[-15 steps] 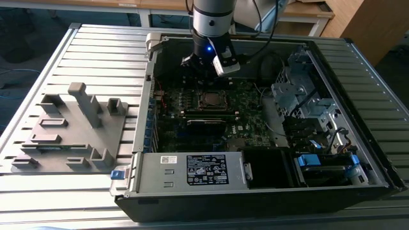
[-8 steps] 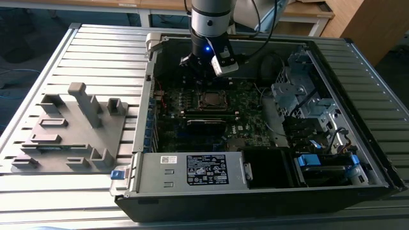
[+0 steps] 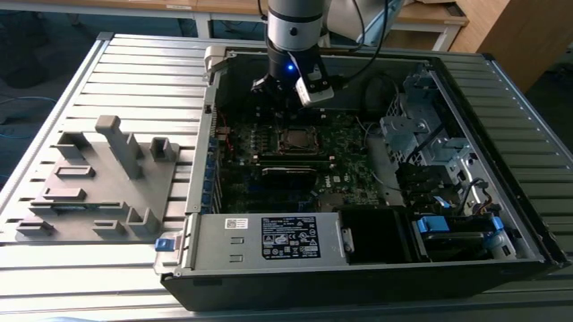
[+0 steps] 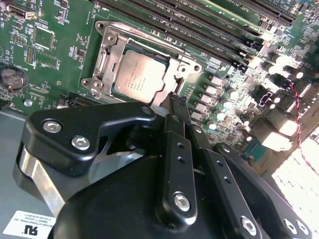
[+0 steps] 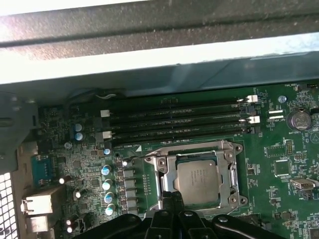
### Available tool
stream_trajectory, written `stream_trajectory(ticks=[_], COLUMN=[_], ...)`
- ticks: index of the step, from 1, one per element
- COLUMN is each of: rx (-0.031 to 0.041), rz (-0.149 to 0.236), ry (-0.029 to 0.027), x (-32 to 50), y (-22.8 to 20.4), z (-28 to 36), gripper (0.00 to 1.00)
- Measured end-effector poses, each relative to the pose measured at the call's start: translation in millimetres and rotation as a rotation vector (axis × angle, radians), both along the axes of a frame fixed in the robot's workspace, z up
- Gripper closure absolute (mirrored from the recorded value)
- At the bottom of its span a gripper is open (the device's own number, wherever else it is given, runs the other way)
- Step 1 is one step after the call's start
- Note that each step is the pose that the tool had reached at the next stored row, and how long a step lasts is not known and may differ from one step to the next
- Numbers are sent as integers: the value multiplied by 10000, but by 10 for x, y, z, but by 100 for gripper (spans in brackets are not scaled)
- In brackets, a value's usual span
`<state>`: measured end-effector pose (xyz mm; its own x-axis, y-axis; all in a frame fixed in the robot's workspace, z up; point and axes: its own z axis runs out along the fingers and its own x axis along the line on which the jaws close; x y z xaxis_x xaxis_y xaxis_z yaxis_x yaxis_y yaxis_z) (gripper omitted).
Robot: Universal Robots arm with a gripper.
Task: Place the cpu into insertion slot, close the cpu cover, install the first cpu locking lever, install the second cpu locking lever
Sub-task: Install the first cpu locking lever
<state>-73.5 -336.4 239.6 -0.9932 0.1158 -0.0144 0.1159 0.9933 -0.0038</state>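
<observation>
The cpu (image 4: 139, 74) (image 5: 198, 180) (image 3: 293, 137), a square with a dull silver top, lies flat in the insertion slot (image 4: 105, 31) on the green motherboard. The shiny cpu cover (image 4: 164, 56) (image 5: 194, 155) lies down around it, framing its top. My gripper (image 4: 172, 105) (image 5: 172, 197) (image 3: 284, 99) hangs just over the socket's edge, and its black fingers (image 4: 172, 149) meet at the tips with nothing seen between them. A thin silver locking lever (image 5: 232, 175) runs along one side of the socket; the fingers hide the socket's near edge.
Long black memory slots (image 5: 179, 119) run beside the socket. The open computer case (image 3: 268, 235) walls in the board, with a drive cage (image 3: 421, 134) on the exterior view's right. A grey parts fixture (image 3: 98, 181) sits outside on the exterior view's left.
</observation>
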Motion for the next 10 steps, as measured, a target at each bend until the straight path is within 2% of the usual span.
stream_trajectory(ticks=[10], rx=[2], rz=[0], ry=[-1], x=[0], y=[0], z=[51], gripper=[89])
